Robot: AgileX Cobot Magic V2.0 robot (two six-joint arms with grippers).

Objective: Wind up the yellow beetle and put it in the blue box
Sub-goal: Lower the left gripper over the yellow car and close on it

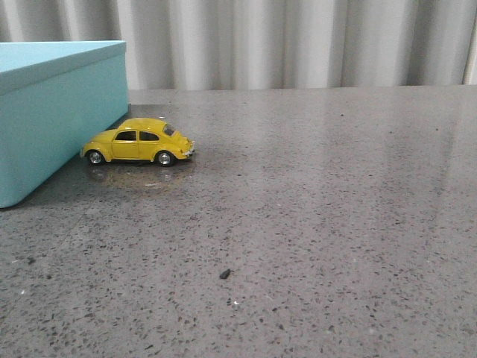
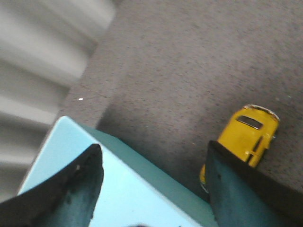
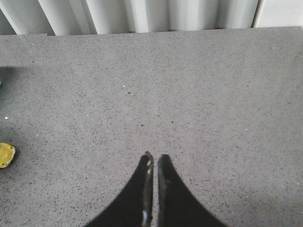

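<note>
The yellow beetle [image 1: 139,142] stands on its wheels left of frame centre on the speckled grey table [image 1: 313,224], just beside the blue box [image 1: 52,112] at upper left. Left gripper [image 2: 154,161]: fingers apart above the box edge. Right gripper [image 3: 153,161]: fingers together, holding nothing.

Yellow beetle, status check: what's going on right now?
Left gripper open over blue box. Right gripper shut, empty. Yellow beetle untouched beside box. Nothing blocking.

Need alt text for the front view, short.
A small yellow beetle toy car sits side-on on a grey speckled table, just right of a large blue box at the left edge. Pale curtain behind; no arms visible.
</note>
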